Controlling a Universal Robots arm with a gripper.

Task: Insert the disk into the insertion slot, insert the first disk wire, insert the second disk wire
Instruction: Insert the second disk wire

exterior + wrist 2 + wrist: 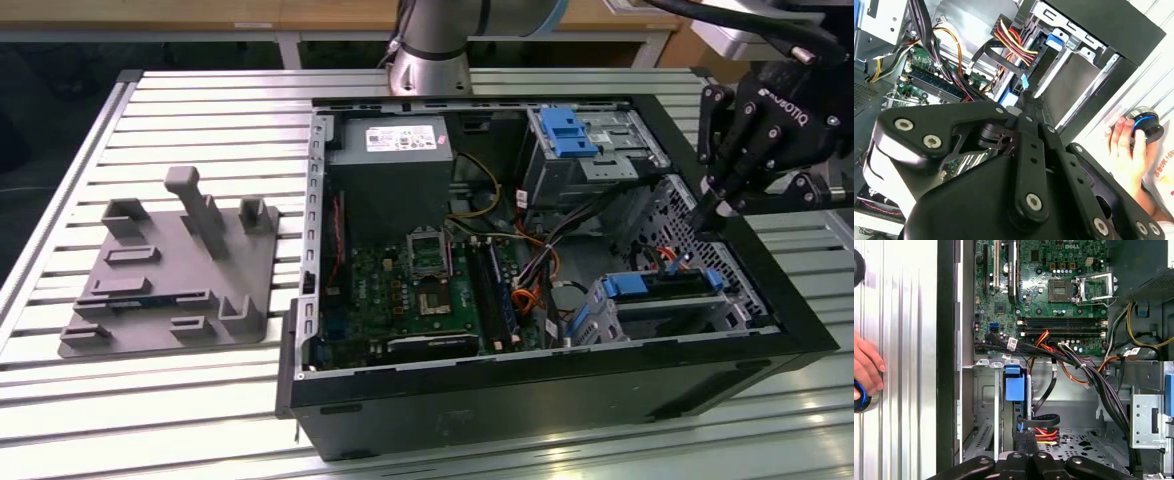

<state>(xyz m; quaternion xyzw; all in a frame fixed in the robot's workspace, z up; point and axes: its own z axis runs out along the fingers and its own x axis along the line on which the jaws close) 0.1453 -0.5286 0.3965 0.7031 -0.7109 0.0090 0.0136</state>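
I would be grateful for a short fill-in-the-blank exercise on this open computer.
1. In the exterior view, the pincer hangs over the computer case at that view's ___ end.
2. The disk lies in the low slot, with a carrier coloured ___.
3. The grey fixture lies on the table, at the exterior view's ___ of the case.

Missing words: right; blue; left.

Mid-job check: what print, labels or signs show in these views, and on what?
End effector housing: white maker's lettering, a brand mark, nothing else.
Power supply label: printed lines, too small to read.
Motherboard: white maker's mark and tiny markings, too small to read.
Cable tag: too small to read.
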